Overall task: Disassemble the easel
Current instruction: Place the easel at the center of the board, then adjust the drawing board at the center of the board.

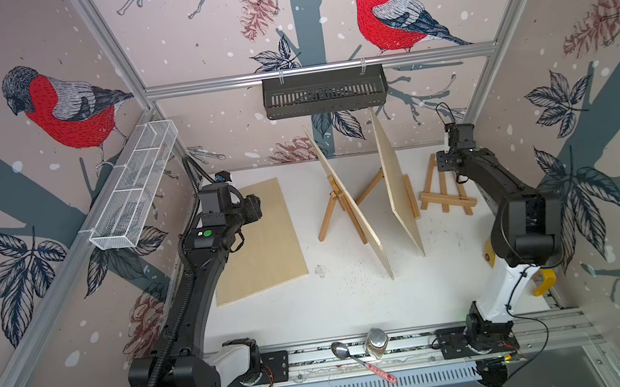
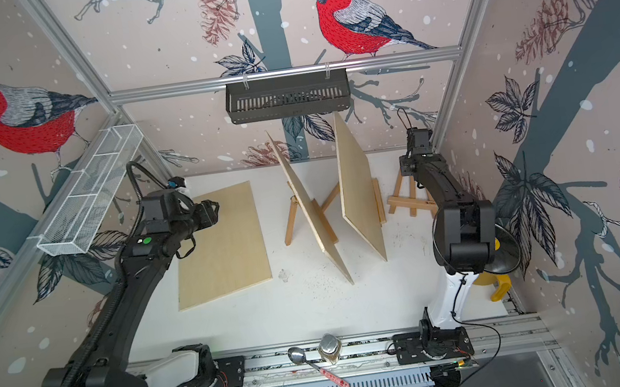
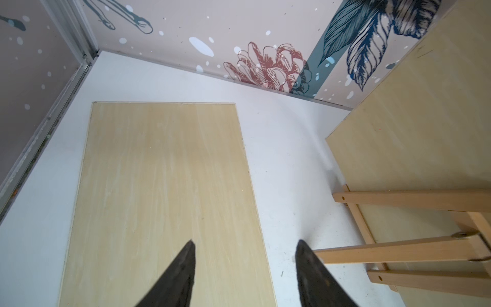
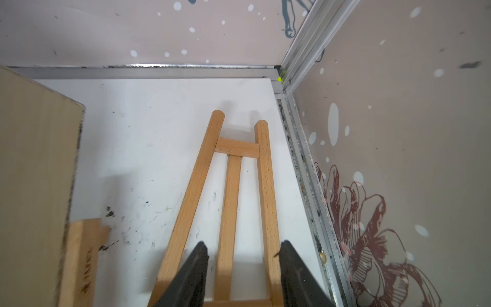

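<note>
At my far left the flat board (image 1: 262, 240) lies on the worktop (image 1: 355, 309), and my left claw (image 3: 245, 244) hangs over it, jaws spread with nothing between them. I read that board as already lifted off its stand and parked clear of the others. Moving right, the first standing board (image 1: 374, 242) leans on the left easel (image 1: 328, 216) and the second standing board (image 1: 395, 184) on the middle easel (image 1: 413, 200), so I judge both stands to be loaded and waiting. Furthest right, the bare easel (image 4: 229, 202) sits folded by the corner, with my right claw (image 4: 243, 243) over it. Its jaws are apart, astride the centre strut and one side rail. Whether they touch wood I cannot tell, nor whether that frame rests fully flat. In both top views each claw is buried under its own wrist. The boards hide most of the two standing frames. The right wrist view cuts off the bare easel's foot end.
</note>
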Action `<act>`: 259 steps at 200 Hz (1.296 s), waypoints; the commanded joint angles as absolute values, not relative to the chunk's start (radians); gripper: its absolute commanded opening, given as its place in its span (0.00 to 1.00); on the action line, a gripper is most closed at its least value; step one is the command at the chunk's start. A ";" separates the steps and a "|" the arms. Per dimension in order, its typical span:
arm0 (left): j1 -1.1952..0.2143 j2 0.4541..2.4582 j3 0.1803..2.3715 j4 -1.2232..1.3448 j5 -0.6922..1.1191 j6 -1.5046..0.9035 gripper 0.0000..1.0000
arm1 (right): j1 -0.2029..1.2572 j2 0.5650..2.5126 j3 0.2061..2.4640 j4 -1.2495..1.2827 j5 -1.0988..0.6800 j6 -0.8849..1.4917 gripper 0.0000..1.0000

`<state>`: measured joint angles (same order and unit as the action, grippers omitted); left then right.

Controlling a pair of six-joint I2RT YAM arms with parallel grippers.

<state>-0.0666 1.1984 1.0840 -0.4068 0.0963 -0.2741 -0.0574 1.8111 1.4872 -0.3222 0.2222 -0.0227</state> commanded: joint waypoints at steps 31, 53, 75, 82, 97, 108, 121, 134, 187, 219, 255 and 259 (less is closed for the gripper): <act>-0.057 1.291 1.033 -0.354 -0.116 -0.384 0.52 | 0.090 1.481 1.237 -0.169 0.231 0.094 0.46; -0.054 1.399 1.095 -0.408 -0.266 -0.406 0.53 | 0.181 1.338 1.147 -0.145 0.187 0.119 0.46; -0.024 1.542 1.192 -0.476 -0.360 -0.416 0.51 | 0.261 1.207 1.072 -0.094 0.158 0.128 0.46; -0.010 1.581 1.214 -0.476 -0.366 -0.415 0.50 | 0.277 1.176 1.059 -0.088 0.149 0.131 0.45; 0.015 1.669 1.263 -0.454 -0.380 -0.400 0.45 | 0.294 1.120 1.041 -0.083 0.128 0.138 0.40; 0.026 1.743 1.333 -0.483 -0.401 -0.384 0.41 | 0.298 1.086 1.033 -0.080 0.114 0.134 0.37; 0.031 1.829 1.423 -0.518 -0.482 -0.357 0.39 | 0.298 1.061 1.027 -0.083 0.109 0.124 0.34; 0.040 1.913 1.502 -0.535 -0.562 -0.315 0.37 | 0.297 1.049 1.018 -0.083 0.111 0.118 0.33; 0.176 2.141 1.698 -0.558 -0.445 -0.298 0.35 | 0.297 1.032 0.971 -0.058 0.062 0.111 0.32; 0.215 2.197 1.760 -0.528 -0.349 -0.306 0.35 | 0.296 1.029 0.960 -0.046 0.047 0.109 0.32; 0.252 2.254 1.819 -0.467 -0.245 -0.339 0.35 | 0.296 1.031 0.947 -0.040 0.049 0.107 0.32; 0.254 2.266 1.835 -0.473 -0.239 -0.341 0.35 | 0.296 1.031 0.945 -0.041 0.049 0.107 0.32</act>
